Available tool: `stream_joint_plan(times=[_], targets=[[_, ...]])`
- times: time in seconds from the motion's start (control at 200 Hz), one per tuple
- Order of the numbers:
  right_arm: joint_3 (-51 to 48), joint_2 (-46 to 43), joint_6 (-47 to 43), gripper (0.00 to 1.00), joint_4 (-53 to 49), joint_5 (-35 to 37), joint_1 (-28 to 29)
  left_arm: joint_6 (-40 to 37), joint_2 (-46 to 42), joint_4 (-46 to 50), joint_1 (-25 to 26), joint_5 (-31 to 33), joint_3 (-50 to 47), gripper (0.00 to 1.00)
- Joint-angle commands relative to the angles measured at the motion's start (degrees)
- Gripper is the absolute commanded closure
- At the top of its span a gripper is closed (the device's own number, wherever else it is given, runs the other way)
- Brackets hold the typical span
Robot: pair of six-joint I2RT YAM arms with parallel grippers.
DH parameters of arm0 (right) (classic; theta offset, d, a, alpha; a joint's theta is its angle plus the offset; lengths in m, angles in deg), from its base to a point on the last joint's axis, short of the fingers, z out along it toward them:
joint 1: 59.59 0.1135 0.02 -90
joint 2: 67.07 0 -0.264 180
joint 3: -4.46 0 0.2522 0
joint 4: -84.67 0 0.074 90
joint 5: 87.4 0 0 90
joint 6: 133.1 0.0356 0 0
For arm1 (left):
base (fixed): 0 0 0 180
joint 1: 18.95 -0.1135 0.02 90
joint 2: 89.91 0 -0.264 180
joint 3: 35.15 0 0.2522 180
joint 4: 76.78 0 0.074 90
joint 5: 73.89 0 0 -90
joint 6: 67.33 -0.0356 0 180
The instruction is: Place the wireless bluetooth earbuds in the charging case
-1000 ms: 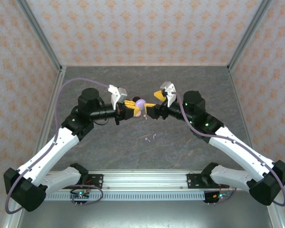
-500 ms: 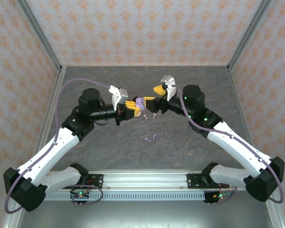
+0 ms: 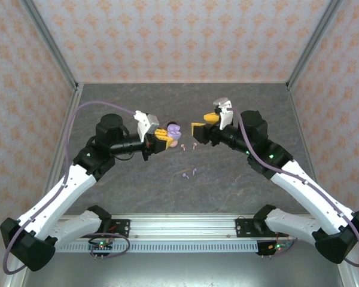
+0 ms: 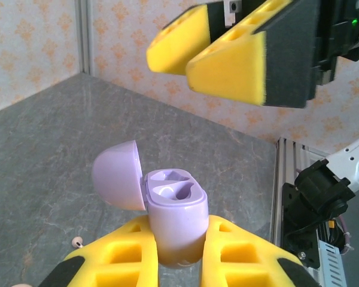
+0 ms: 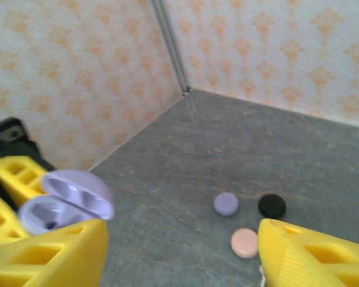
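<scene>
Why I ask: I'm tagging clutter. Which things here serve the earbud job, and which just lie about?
Job in hand:
- lavender charging case, lid open, clamped in the left gripper jaws
- right gripper, jaws open
- lavender earbuds on the table
- paler earbuds nearer the case

Lying about:
- lavender disc
- black disc
- pink disc

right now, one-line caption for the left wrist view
Left gripper holds the open lavender charging case, facing the open right gripper

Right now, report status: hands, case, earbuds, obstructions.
Left hand shut on lavender case, lid open, wells empty. Right hand open, empty, apart from case. Two lavender earbuds loose on table. No obstruction seen.
</scene>
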Motion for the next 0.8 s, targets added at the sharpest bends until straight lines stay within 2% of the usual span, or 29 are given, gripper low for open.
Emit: stream_joint_plan(times=[0.0,0.16,0.325,0.54,0.796], targets=[[-1.6,-0.8,5.6,0.35,-6.4,6.6,-0.3,-2.4,-3.8,2.2,0.2,1.2,-1.1,0.97],[-3.3,2.9,9.4,0.44,-14.4,8.6,-0.3,-2.2,-8.6,1.1,0.2,1.0,-2.2,0.97],[-1.0,12.8,10.3,0.49,-24.0,4.8,0.3,-0.4,-12.5,-3.1,0.3,0.1,-2.2,0.97],[1.6,23.7,11.4,0.51,-27.1,10.1,7.6,0.7,-13.7,-5.9,0.2,-0.5,-2.0,0.98],[7.4,36.5,12.3,0.55,-30.3,11.6,13.0,1.6,-13.6,-6.5,0.3,-0.6,-2.2,0.98]])
